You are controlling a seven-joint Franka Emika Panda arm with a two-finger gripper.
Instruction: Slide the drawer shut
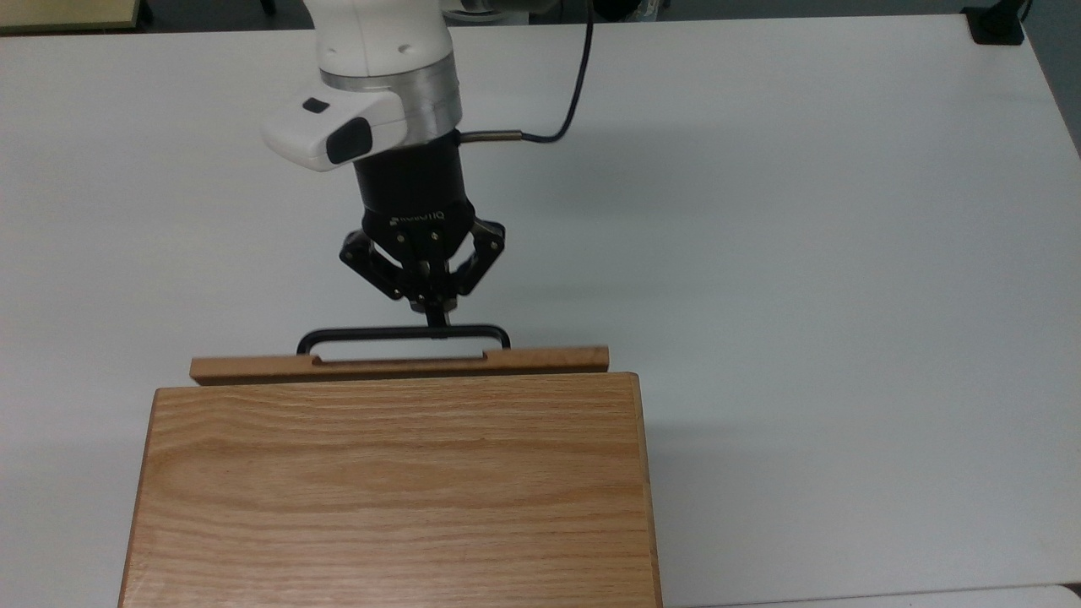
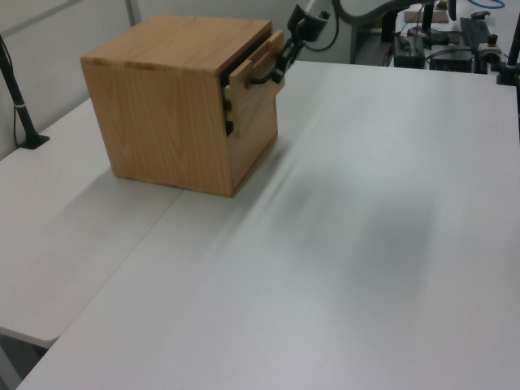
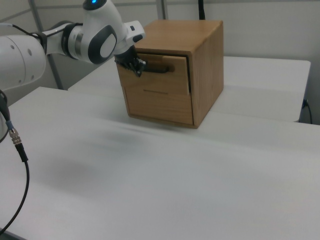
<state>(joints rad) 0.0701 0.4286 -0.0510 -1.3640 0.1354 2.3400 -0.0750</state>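
We see the gripper [image 1: 434, 319] with its fingers drawn together into a narrow tip on the black bar handle [image 1: 404, 333], pushing against it near the middle (the linkages behind splay wide, but the tips themselves meet). The white arm [image 1: 382, 51] reaches in from the top view's upper edge, its cable [image 1: 577, 80] looping off behind it.

Taking the oak cabinet [image 1: 393, 490] as our landmark: it stands on the white table [image 1: 802, 253], whose surface lies bare on every side of the cabinet. In the left view a black post [image 2: 16, 93] rises off beyond the cabinet's far side, well apart, and we see cluttered equipment [image 2: 455, 36] past the table's far end. Nothing stands between the gripper and the cabinet but the handle.

The drawer [image 1: 399, 366] sits almost fully inside the cabinet; only its front panel shows, standing slightly proud of the cabinet's face. In the right view the drawer front [image 3: 157, 67] fills the upper opening, a narrow gap showing at its right edge, with the gripper [image 3: 137, 66] directly in front of it.
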